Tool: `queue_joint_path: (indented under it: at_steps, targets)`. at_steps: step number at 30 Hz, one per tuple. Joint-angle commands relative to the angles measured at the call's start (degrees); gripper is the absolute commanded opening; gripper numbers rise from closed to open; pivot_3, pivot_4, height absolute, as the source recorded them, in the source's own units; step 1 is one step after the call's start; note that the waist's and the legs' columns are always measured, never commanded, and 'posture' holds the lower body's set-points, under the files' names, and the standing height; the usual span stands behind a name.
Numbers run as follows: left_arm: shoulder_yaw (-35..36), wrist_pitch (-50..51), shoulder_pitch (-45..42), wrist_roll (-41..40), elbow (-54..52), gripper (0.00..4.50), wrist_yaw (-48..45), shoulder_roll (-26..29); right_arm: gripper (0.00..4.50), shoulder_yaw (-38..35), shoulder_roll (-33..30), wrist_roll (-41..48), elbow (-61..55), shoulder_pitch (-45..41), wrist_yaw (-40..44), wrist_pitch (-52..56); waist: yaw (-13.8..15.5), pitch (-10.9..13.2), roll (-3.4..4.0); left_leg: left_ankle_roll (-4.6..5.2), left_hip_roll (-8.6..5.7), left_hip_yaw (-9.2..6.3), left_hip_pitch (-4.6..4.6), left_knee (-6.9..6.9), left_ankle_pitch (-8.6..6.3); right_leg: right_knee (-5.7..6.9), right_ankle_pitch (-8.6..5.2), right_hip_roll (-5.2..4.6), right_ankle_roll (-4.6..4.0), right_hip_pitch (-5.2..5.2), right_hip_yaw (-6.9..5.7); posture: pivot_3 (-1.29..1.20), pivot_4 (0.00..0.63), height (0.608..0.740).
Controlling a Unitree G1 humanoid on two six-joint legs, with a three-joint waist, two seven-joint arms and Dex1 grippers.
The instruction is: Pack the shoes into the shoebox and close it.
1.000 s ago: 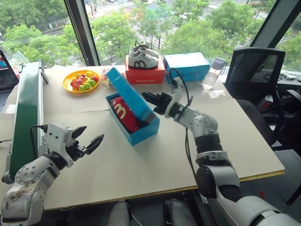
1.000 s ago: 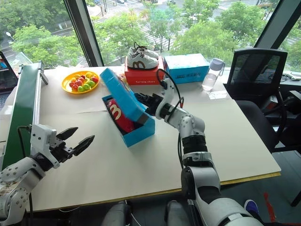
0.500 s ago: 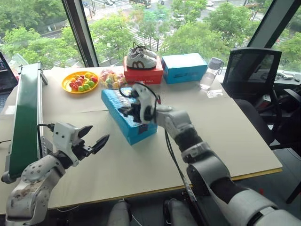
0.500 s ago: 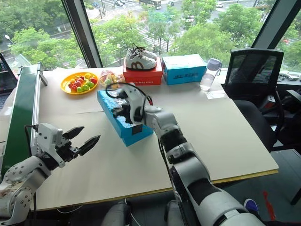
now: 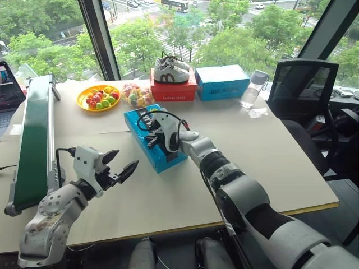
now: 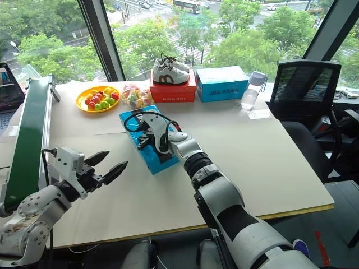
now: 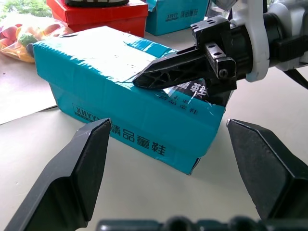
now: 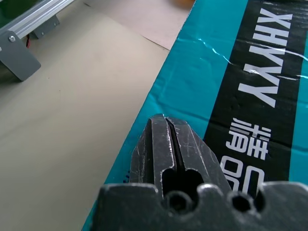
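Shoebox [image 5: 154, 137] sits mid-table w/ its lid down, just ahead of the red box [image 5: 173, 89] and fruit plate [image 5: 97, 96]. My right gripper [image 7: 166, 67], fingers clenched together and grasping nothing, rests on the lid's lettered end. My left gripper [image 5: 115, 168] hangs released, jaws wide, near the box's side but apart. I judge the cardboard light, fairly stiff, dentable at corners; best pressed flat on the lid or held by its long sides. Long axis runs diagonally, far-left to near-right.

You see a bright blue cardboard shoebox [image 7: 120, 103], creased with glossy tape, on a matt beige tabletop [image 5: 269, 162].
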Motion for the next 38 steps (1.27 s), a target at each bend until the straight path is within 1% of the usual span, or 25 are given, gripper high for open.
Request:
queue_joint_path:
  at_steps: [1,4,7,8,9,11,13,15,17,20,21,23,25,28,38]
  targets:
    - [-0.6,-1.3,-1.1,0.5,-2.0,4.11,0.7,-0.7,0.02,-2.9,0.3,1.0,1.8,1.3,1.1,2.4,0.0,0.0,0.00,0.00,0.00,0.00,0.03,0.00,0.00,0.00,-0.01,0.00,-0.01,0.02,0.00,0.00,0.150,0.735]
    - [-1.0,-2.0,-1.9,1.1,-1.2,4.11,1.4,-1.5,0.02,-8.2,0.0,5.6,-1.4,0.9,3.0,4.4,0.1,0.0,0.00,0.00,-0.01,0.00,0.01,0.00,0.00,0.00,0.00,0.01,0.00,0.02,0.00,0.00,0.150,0.735]
    - [-0.6,-3.2,-3.0,2.3,0.1,4.11,3.0,-3.0,0.02,-14.5,-1.9,12.0,-8.1,2.0,4.1,8.9,0.1,0.0,-0.01,0.02,-0.01,-0.01,-0.04,-0.01,0.01,-0.01,0.17,0.02,0.29,0.01,0.00,0.00,0.150,0.735]
    - [-0.4,-3.9,-3.4,2.8,0.6,4.11,3.8,-3.7,0.02,-16.2,-3.2,13.9,-11.8,3.3,4.4,10.8,0.2,0.0,0.00,0.05,-0.01,-0.01,-0.08,-0.02,0.03,-0.02,0.18,0.03,0.31,-0.02,0.00,0.00,0.150,0.735]
    - [-0.1,-4.7,-3.8,3.7,1.3,4.11,4.9,-4.4,0.02,-17.5,-4.4,15.5,-15.8,4.8,4.6,13.1,0.4,0.0,0.00,0.33,-0.01,-0.03,-0.16,-0.01,0.21,-0.01,0.19,0.03,0.31,-0.05,0.00,0.00,0.150,0.735]
    - [1.1,-5.9,-4.3,4.5,2.9,4.11,7.1,-6.1,0.02,-20.1,-7.1,19.4,-25.5,9.0,4.3,19.0,0.6,0.0,0.00,0.42,-0.03,-0.07,-0.28,0.03,0.26,-0.06,0.19,0.01,0.32,-0.08,-0.03,0.00,0.150,0.735]
    - [2.0,-8.1,-4.1,6.1,4.7,4.11,8.9,-7.5,0.02,-23.5,-10.7,23.3,-35.0,13.4,2.4,24.4,0.8,0.0,-0.01,0.42,-0.05,-0.07,-0.38,0.05,0.26,-0.13,0.20,-0.02,0.33,-0.10,-0.04,0.00,0.150,0.735]
    - [3.1,-10.2,-4.0,6.6,6.5,4.11,11.0,-10.0,0.02,-26.5,-15.0,24.7,-42.1,18.1,-0.8,27.4,1.1,0.0,-0.01,0.43,-0.05,-0.08,-0.44,0.08,0.26,-0.14,0.22,-0.03,0.32,-0.13,-0.06,0.00,0.150,0.735]
    - [3.8,-12.8,-4.1,8.1,9.8,4.11,13.8,-12.6,0.02,-26.7,-20.0,19.5,-44.1,23.3,-4.7,23.1,1.3,0.0,0.00,0.42,-0.06,-0.08,-0.45,0.08,0.26,-0.16,0.23,-0.04,0.32,-0.14,-0.07,0.00,0.150,0.735]
    - [4.1,-16.1,-4.8,11.1,14.1,4.11,17.0,-15.2,0.02,-19.3,-26.6,6.4,-41.4,30.8,-9.0,9.3,1.6,0.0,-0.01,0.43,-0.07,-0.07,-0.41,0.09,0.26,-0.17,0.18,-0.03,0.38,-0.12,-0.07,0.00,0.150,0.735]
    - [4.2,-17.3,-5.3,12.0,15.4,4.11,18.2,-16.0,0.02,-18.0,-27.9,3.8,-39.9,32.9,-9.6,4.8,1.6,0.0,-0.01,0.43,-0.07,-0.06,-0.41,0.10,0.26,-0.17,0.17,-0.02,0.39,-0.13,-0.07,0.00,0.150,0.735]
    - [4.9,-18.2,-6.4,12.2,16.9,4.11,20.1,-17.4,0.02,-18.6,-28.4,2.9,-37.5,35.5,-10.5,-0.4,1.0,0.0,-0.01,0.43,-0.07,-0.04,-0.40,0.10,0.27,-0.17,0.17,-0.02,0.39,-0.14,-0.04,0.00,0.150,0.735]
    - [4.6,-19.1,-6.9,12.9,17.8,4.11,20.1,-17.3,0.02,-19.8,-27.7,3.5,-36.2,36.5,-10.9,-4.3,0.3,0.0,-0.02,0.44,-0.06,-0.04,-0.39,0.13,0.27,-0.16,0.19,0.01,0.40,-0.14,0.01,0.00,0.150,0.735]
    - [4.8,-19.9,-7.2,13.5,18.9,4.11,20.5,-17.4,0.02,-18.1,-27.5,1.1,-34.4,38.5,-12.2,-8.1,-0.3,0.0,-0.01,0.44,-0.07,-0.05,-0.33,0.18,0.27,-0.13,0.27,0.05,0.47,-0.10,0.10,0.00,0.150,0.735]
    - [4.8,-21.9,-7.8,14.8,21.8,4.11,21.9,-17.9,0.02,-18.9,-25.7,0.8,-31.7,39.0,-16.6,-11.4,0.3,0.0,-0.01,0.44,-0.08,-0.05,-0.33,0.17,0.27,-0.20,0.25,0.03,0.48,-0.04,0.09,0.00,0.150,0.735]
